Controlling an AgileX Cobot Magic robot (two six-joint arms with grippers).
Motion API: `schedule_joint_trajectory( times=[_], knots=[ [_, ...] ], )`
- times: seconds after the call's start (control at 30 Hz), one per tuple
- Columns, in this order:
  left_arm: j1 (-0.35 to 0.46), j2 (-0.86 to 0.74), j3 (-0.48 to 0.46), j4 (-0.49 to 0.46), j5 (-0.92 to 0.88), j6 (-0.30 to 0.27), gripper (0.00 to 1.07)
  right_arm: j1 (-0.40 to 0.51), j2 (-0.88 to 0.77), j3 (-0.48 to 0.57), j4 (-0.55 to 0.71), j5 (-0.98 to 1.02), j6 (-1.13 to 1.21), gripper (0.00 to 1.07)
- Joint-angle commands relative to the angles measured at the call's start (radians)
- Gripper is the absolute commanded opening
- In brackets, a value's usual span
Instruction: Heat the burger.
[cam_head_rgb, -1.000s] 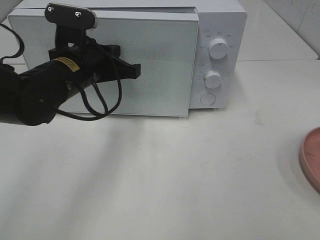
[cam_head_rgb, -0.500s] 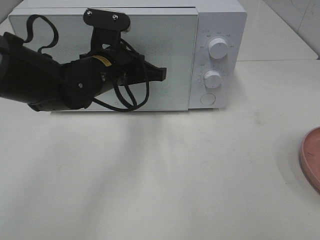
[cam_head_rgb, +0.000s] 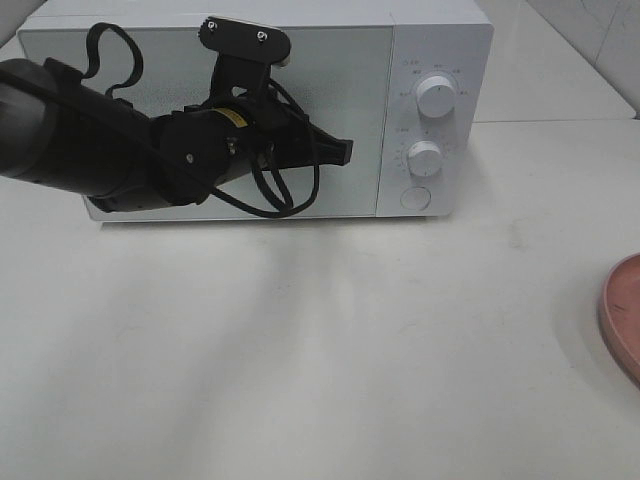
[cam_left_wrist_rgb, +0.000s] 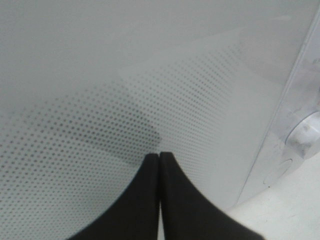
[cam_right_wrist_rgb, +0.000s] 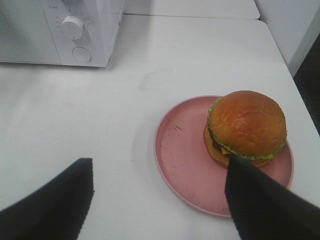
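Left gripper (cam_head_rgb: 345, 152) shut tight, empty, tips at microwave (cam_head_rgb: 440, 40) door (cam_left_wrist_rgb: 100, 75); door looks closed. Knobs (cam_head_rgb: 436, 97) just right of door. Far right: burger (cam_right_wrist_rgb: 247, 127) on pink plate (cam_right_wrist_rgb: 182, 155), on table (cam_head_rgb: 320, 380). Right gripper (cam_right_wrist_rgb: 160, 195) spread wide above plate, holding nothing.

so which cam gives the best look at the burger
The right wrist view: the burger sits whole on the pink plate, with bun, lettuce and cheese visible. The exterior high view catches only the plate's edge, no burger. The left wrist view shows mostly the microwave door.
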Motion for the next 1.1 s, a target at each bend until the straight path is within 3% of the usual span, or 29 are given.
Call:
schedule_joint_trajectory(
  times=[0.03,0.37,0.4,0.43,0.47,0.5,0.53,0.57,0.6,0.63,0.87,0.9,0.97,1.03,1.1],
  knots=[
    [0.022,-0.031,-0.033,-0.059,-0.091,0.004,0.0,-0.007,-0.03,0.0,0.0,0.001,-0.007,0.74],
    [-0.004,-0.156,0.061,-0.062,0.106,0.005,0.01,-0.007,-0.03,0.0,0.0,0.001,-0.007,0.74],
    [-0.004,-0.186,0.078,-0.062,0.175,0.005,0.11,-0.007,-0.03,0.0,0.0,0.001,-0.007,0.74],
    [-0.004,-0.186,0.078,-0.062,0.175,0.005,0.11,-0.007,-0.03,0.0,0.0,0.001,-0.007,0.74],
    [-0.003,-0.216,0.086,-0.062,0.253,0.005,0.3,-0.007,-0.03,0.0,0.0,0.001,-0.007,0.74],
    [-0.003,-0.228,0.09,-0.062,0.283,0.005,0.41,-0.007,-0.03,0.0,0.0,0.001,-0.007,0.74],
    [-0.003,-0.228,0.09,-0.062,0.283,0.005,0.41,-0.007,-0.03,0.0,0.0,0.001,-0.007,0.74],
    [-0.003,-0.256,0.104,-0.062,0.344,0.005,0.73,-0.007,-0.03,0.0,0.0,0.001,-0.007,0.74],
    [-0.003,-0.256,0.104,-0.062,0.344,0.005,0.73,-0.007,-0.03,0.0,0.0,0.001,-0.007,0.74],
    [-0.003,-0.277,0.112,-0.058,0.392,0.005,1.0,-0.007,-0.03,0.0,0.0,0.001,-0.007,0.74],
    [0.005,-0.33,0.112,0.026,0.621,0.004,1.0,-0.007,-0.03,0.0,0.0,0.001,-0.007,0.74],
    [0.005,-0.351,0.112,0.088,0.729,0.003,1.0,-0.007,-0.03,0.0,0.0,0.001,-0.007,0.74],
    [0.005,-0.364,0.112,0.118,0.793,0.001,1.0,-0.007,-0.03,0.0,0.0,0.001,-0.007,0.74],
    [0.005,-0.414,0.112,0.19,1.015,-0.009,1.0,-0.007,-0.03,0.0,-0.001,0.001,0.006,0.74],
    [0.005,-0.424,0.112,0.199,1.052,-0.02,1.0,-0.007,-0.03,0.0,-0.001,0.001,0.006,0.74]
  ],
)
